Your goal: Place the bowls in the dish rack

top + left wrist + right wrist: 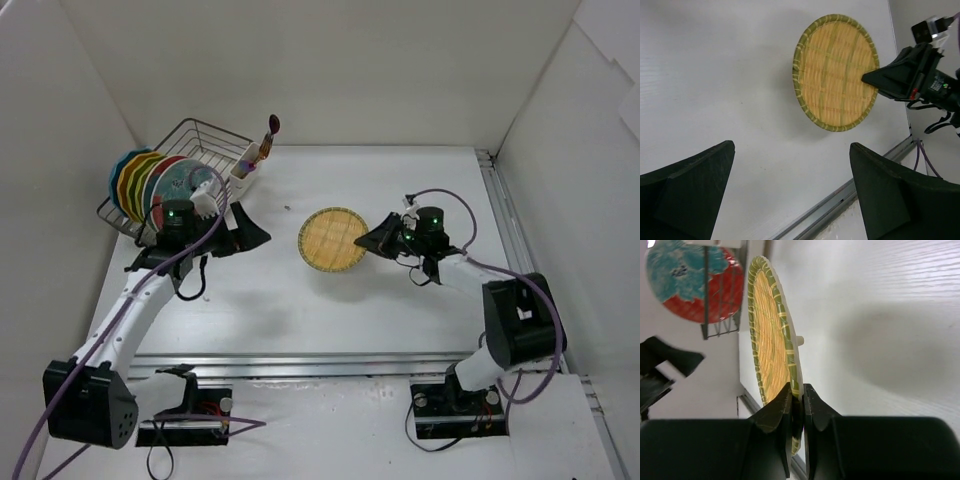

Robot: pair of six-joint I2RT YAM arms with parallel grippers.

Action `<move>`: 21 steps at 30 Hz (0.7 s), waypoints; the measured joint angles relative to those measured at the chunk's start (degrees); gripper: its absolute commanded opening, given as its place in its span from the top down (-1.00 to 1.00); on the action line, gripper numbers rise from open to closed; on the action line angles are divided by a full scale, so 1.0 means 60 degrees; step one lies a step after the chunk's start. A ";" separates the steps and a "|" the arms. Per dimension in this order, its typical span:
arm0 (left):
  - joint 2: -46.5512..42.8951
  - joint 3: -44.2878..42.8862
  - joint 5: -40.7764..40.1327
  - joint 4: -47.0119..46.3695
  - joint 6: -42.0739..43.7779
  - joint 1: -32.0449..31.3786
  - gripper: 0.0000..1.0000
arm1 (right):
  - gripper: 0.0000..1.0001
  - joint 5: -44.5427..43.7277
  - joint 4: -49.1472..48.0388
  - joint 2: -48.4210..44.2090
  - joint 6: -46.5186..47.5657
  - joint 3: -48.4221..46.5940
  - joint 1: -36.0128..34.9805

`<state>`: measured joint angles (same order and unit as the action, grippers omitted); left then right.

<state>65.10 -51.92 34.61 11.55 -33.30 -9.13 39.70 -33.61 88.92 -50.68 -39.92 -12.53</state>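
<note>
Operator: Item one, the loose piece. Where is it sitting?

Spotter: Tan woven bowl (332, 238), one count, is being held up over the open table (300, 310), well apart from the dish rack (200, 135). Your right gripper (375, 238) is pinching it at the right-hand rim, jaws closed on the thin woven edge with only the tips biting. The bowl is riding clear of the surface.

Operator: And the other stock?

Spotter: Row of coloured bowls (150, 185) is standing on edge in the rack's slots, with a red-and-teal bowl (690, 280) at the end nearest you. White utensil cup (243, 165) is sitting at the rack's corner. Your left gripper (250, 232) is hanging just beside the rack, jaws spread wide and carrying nothing.

Operator: Hazards?

Spotter: Three entries, all my reading.
- Grip: you are holding a wide dish by one edge, so its weight is hanging off-centre. If you are swinging it quickly, it is likely pivoting in the tips or sliding out.
- Route: your left arm is standing between the bowl and the rack. If you are carrying straight across, you are risking a knock between the two arms.
- Slot: you are aiming beside the red-and-teal bowl. If you are coming in tilted, you are risking a push on that row or a clip on the cup.
</note>
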 measured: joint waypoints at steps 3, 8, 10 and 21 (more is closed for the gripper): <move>0.0652 -0.0171 -0.0018 -0.0131 -0.0084 -0.0521 -0.82 | 1.00 0.0295 0.0026 -0.0994 0.0033 0.0259 -0.0025; 0.1395 -0.0477 -0.0007 -0.0554 -0.0277 -0.1198 -0.70 | 1.00 0.0627 0.0029 -0.1851 0.0029 0.0415 -0.0120; 0.1603 -0.0681 0.0011 -0.0645 -0.0295 -0.1413 -0.67 | 1.00 0.0729 0.0044 -0.2004 0.0022 0.0481 -0.0200; 0.2641 -0.1333 0.0328 -0.1071 -0.0328 -0.2076 -0.45 | 1.00 0.1027 0.0146 -0.2390 -0.0011 0.0586 -0.0357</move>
<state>80.95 -59.92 36.58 5.13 -35.27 -21.58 45.87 -32.73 74.59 -50.74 -36.40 -14.68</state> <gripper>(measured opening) 0.746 0.070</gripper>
